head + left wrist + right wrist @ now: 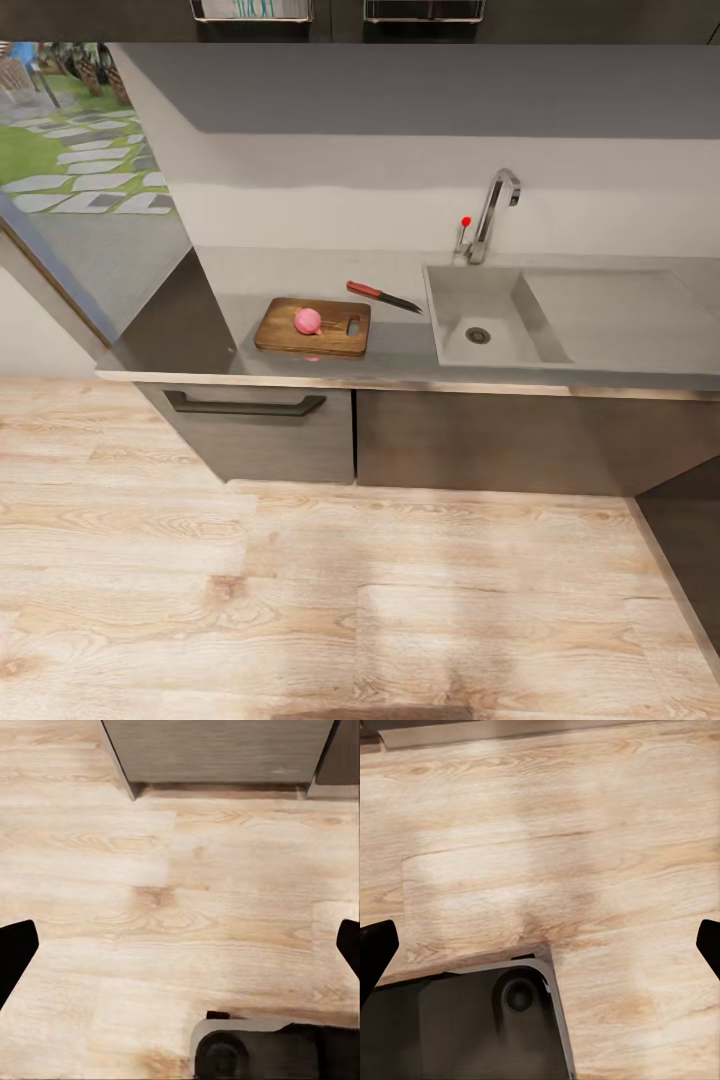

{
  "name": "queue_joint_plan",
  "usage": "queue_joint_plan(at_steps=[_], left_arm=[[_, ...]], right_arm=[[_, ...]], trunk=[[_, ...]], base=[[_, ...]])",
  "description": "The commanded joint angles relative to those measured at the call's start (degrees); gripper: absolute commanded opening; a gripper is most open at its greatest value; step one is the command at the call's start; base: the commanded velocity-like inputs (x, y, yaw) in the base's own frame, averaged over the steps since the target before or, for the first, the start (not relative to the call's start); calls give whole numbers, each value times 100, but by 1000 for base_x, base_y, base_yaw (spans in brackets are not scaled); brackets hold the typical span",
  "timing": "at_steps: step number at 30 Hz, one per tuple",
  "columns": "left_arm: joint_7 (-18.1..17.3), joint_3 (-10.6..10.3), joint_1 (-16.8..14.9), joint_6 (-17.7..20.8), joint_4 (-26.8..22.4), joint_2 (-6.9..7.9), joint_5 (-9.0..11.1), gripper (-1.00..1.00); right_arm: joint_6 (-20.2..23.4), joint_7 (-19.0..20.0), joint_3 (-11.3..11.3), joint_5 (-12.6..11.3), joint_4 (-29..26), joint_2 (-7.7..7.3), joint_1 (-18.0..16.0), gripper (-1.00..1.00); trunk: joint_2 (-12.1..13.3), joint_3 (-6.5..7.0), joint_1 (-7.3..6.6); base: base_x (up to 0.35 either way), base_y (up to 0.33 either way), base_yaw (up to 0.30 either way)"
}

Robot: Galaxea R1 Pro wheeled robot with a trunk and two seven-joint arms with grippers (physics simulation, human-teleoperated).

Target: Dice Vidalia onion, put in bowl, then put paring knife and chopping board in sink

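On the glossy grey countertop (400, 345) lies the brown chopping board (312, 327), and the Vidalia onion (308, 320), a small pink ball, rests on it. The paring knife (383, 296) with its orange-red handle lies on the counter between the board and the sink (500, 318). Nothing lies in the basin around the black drain (478, 335). The bowl is out of view. My left gripper (180, 952) and right gripper (540, 952) both hang open over the wooden floor, fingertips wide apart and nothing between them.
The chrome tap (492, 215) with a red knob stands behind the sink. Grey cabinets (300, 430) with a dark bar handle sit under the counter. Light wooden floor (350, 600) stretches in front of them. Part of my dark base (472, 1027) shows below the grippers.
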Motion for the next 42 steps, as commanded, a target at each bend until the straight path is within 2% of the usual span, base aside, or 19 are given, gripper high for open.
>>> queue_joint_plan(at_steps=[1,2,4,7,9,12,13,14,16,18,20,21,22,23,25,26,29,31,42], left_arm=[[258,-265,-7,-28,48,-25,50,100],[391,-412,-8,-35,162,-60,71,100],[456,-532,-7,-40,429,-154,93,100],[418,-565,-8,-49,909,-409,117,100],[285,-486,-9,-53,1546,-774,153,100],[-53,-243,-6,-54,2276,-1180,257,100],[-345,-44,-4,-54,2665,-1392,357,100],[-523,77,-3,-53,2863,-1499,419,100],[-1418,691,-7,-37,3622,-1904,729,100],[-1961,1061,-7,-20,3968,-2077,893,100],[-3096,1866,-8,5,4529,-2300,1155,100],[-3634,2278,-9,48,4714,-2359,1245,100],[-4345,2857,-9,225,4879,-2410,1325,100],[-4552,3025,-9,309,4914,-2419,1342,100],[-5402,3588,-9,734,5012,-2445,1389,100],[-5788,3732,-9,873,5043,-2450,1406,100],[-6280,3844,-10,991,5190,-2454,1421,100],[-6391,3863,-10,1008,5282,-2455,1426,100],[-6503,3888,-9,1035,5757,-2470,1441,100]], right_arm=[[-5,-62,40,-9,-12,-9,1,100],[-3,-62,40,-9,-12,-9,1,100],[-2,-64,40,-5,-13,-9,1,100],[-1,-65,40,-7,-13,-9,1,100],[2,-65,40,-8,-13,-9,1,100],[6,-65,38,-9,-13,-9,1,100],[7,-65,36,-9,-13,-9,1,100],[7,-65,35,-9,-13,-9,1,100],[8,-65,33,-9,-13,-9,1,100],[8,-65,32,-9,-13,-9,1,100],[8,-69,32,-9,-13,-9,1,100],[8,-71,32,-9,-13,-9,1,100],[8,-73,31,-13,-13,-9,1,100],[8,-73,31,-14,-13,-9,1,100],[8,-74,31,-13,-13,-9,1,100],[8,-74,31,-11,-4,-9,1,100],[8,-71,31,-10,23,-3,1,100],[8,-68,31,-9,97,7,1,100],[8,-51,40,-13,1211,28,1,100]], trunk=[[-10,-6,4],[-10,-6,4],[-10,-6,4],[-10,-6,4],[-10,-6,4],[-10,-6,4],[-10,-6,4],[-10,-6,4],[-10,-6,4],[-10,-6,4],[-10,-6,4],[-10,-6,4],[-10,-6,4],[-10,-6,4],[-10,-6,4],[-10,-6,4],[-10,-6,4],[-10,-6,4],[-10,-6,4]], base=[[0,0,0],[0,0,0],[0,0,0],[0,0,0],[0,0,0],[0,0,0],[0,0,0],[0,0,0],[0,0,0],[0,0,0],[0,0,0],[0,0,0],[0,0,0],[0,0,0],[0,0,0],[0,0,0],[0,0,0],[0,0,0],[0,0,0]])
